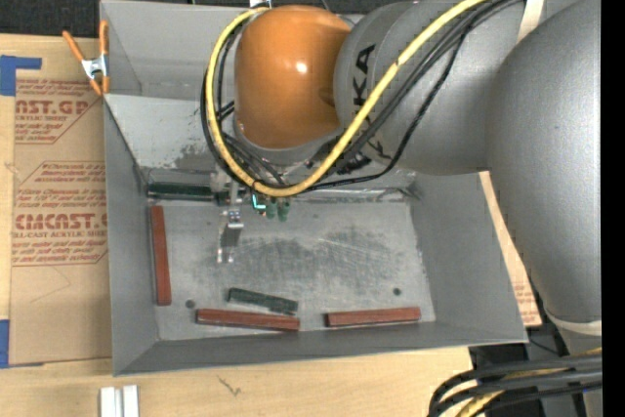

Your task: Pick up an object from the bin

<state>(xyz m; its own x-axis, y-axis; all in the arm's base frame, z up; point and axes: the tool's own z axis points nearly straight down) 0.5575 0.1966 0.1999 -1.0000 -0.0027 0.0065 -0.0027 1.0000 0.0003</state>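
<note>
My gripper (229,244) hangs below the orange cover over the left middle of the bin floor, with bare floor under its tip. A dark green bar (182,192) lies along the back wall, just left of the gripper. A red-brown bar (159,255) lies lengthwise by the left wall. Nearer the front, a short dark green bar (262,300) rests slightly tilted, below the gripper. Nothing shows in the gripper's grasp.
Two more red-brown bars lie along the front wall, one at the front left (246,318) and one at the front right (372,315). The arm and its cables cover the bin's back right.
</note>
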